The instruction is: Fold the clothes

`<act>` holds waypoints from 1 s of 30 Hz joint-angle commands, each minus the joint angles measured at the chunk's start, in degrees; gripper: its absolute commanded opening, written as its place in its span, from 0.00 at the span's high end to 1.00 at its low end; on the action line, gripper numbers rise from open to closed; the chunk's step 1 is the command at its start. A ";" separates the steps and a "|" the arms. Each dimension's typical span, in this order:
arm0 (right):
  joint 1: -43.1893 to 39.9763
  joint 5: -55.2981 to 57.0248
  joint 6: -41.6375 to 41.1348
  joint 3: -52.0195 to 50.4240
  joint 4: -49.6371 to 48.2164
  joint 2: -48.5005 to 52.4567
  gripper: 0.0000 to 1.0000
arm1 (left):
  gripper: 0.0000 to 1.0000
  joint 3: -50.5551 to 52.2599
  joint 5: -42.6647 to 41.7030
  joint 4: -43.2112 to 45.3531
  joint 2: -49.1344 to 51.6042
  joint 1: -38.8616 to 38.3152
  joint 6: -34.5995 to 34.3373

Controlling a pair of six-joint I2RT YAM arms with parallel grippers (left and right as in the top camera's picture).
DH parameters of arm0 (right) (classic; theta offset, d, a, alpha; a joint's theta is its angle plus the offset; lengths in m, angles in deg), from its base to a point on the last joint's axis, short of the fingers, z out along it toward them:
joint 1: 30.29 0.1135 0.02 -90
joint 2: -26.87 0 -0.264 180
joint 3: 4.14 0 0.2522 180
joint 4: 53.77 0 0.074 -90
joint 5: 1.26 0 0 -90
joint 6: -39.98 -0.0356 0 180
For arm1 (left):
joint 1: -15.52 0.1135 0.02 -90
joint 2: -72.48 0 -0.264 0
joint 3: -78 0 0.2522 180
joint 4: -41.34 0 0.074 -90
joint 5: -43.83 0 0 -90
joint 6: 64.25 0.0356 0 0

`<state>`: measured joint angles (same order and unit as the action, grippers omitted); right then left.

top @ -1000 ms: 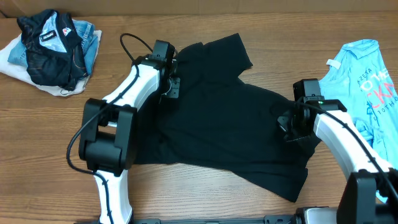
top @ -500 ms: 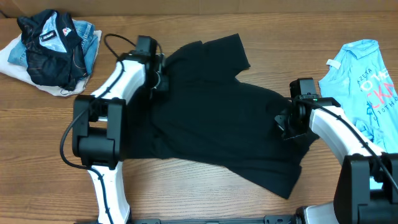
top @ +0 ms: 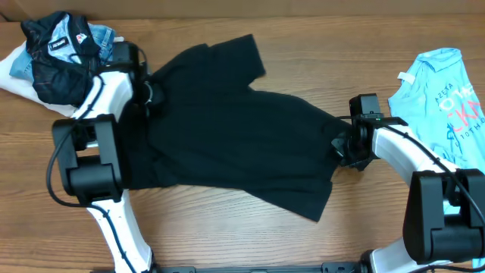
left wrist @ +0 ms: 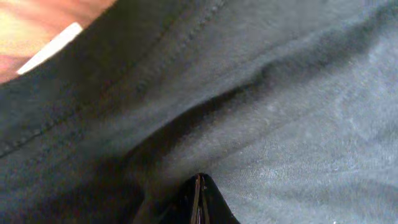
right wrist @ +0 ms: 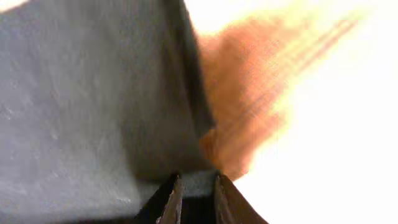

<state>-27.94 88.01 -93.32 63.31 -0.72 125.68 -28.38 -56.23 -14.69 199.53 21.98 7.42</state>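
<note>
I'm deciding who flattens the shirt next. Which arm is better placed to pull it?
Left. The left gripper is shut on the black T-shirt; the right gripper sits at the shirt's edge without a clear hold.

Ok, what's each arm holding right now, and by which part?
Left gripper: jaws shut on the plain black cotton T-shirt, pinching fabric near its left edge. Right gripper: jaws slightly apart at the right edge; hold cannot be told.

Wooden table bears black T-shirt, blue T-shirt and jacket pile.
</note>
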 commanded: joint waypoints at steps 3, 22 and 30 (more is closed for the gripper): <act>0.15 -1.97 4.61 1.05 -5.86 3.34 0.76 | 0.96 3.52 10.49 -4.33 6.56 5.03 -6.05; -2.58 0.61 6.36 3.89 -23.85 9.14 0.81 | 0.96 3.52 0.81 -13.64 3.13 1.70 -11.72; -5.01 -0.07 12.13 17.99 -16.06 18.40 0.95 | 0.96 3.52 0.31 -12.41 3.13 -0.79 -12.15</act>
<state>-32.50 86.83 -84.52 76.84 -19.43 140.13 -28.47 -54.72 -26.86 198.59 23.81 -3.33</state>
